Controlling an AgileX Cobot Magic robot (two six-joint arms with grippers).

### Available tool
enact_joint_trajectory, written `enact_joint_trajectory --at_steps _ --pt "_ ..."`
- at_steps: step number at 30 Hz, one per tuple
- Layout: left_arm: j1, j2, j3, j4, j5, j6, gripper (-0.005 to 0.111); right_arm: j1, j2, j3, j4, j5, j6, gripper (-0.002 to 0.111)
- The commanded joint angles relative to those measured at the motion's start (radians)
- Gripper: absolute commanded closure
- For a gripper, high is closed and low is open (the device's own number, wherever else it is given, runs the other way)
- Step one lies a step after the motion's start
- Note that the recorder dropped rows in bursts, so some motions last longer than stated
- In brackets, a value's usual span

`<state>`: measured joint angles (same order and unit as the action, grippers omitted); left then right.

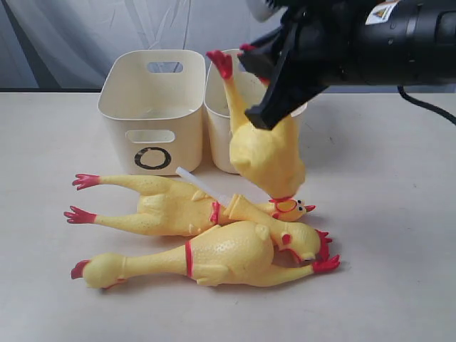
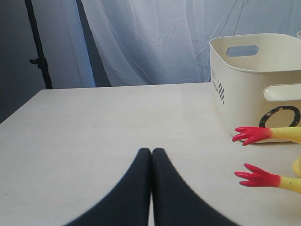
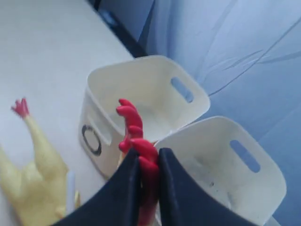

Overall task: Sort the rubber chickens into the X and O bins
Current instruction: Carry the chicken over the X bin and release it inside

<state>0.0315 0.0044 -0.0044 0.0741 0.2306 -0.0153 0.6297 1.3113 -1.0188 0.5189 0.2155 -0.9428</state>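
Right wrist view is showing the right gripper (image 3: 149, 160) pinching one red foot of the held chicken (image 1: 267, 153). Its two black fingers (image 3: 129, 188) are pressing in from either side while the other foot is sticking out free beyond the tips. Gripping by the leg is letting the yellow body dangle neck-down below the arm, so the weight is hanging straight. I judge the bird is being carried toward a bin rather than dragged. It is hanging in front of the second bin (image 1: 217, 139), not yet over its opening. That bin's mark is hiding behind the body, so I cannot tell whether it is the X one. The O bin (image 1: 121, 100) is standing just beside it on the left, and both are looking empty as far as the wrist view is showing.

Under the dangling headless body two long chickens are lying side by side on the table (image 1: 385, 235). The upper chicken (image 1: 171, 206) is pointing both feet left, and the lower chicken (image 1: 221, 260) is lying just in front of it. The hanging neck end is sitting very near the upper one's head; whether they are touching I cannot tell, and it could snag there if the arm swings low.

The left gripper (image 2: 151, 157) is hovering low over bare table with its fingers pressed together on nothing, apart from the pile
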Motion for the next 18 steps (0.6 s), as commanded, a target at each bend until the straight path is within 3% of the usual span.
enact_joint_trajectory --at_steps 1,9,18 --pt "-0.005 -0.004 0.004 -0.001 0.002 -0.003 0.107 -0.001 -0.021 -0.004 0.185 -0.216 0.002 0.109" --pt "-0.005 -0.004 0.004 -0.001 0.002 -0.003 0.107 -0.001 -0.021 0.027 0.304 -0.504 0.026 0.109" --pt "-0.005 -0.004 0.004 -0.001 0.002 -0.003 0.107 -0.001 0.072 0.075 0.188 -0.794 0.387 0.109"
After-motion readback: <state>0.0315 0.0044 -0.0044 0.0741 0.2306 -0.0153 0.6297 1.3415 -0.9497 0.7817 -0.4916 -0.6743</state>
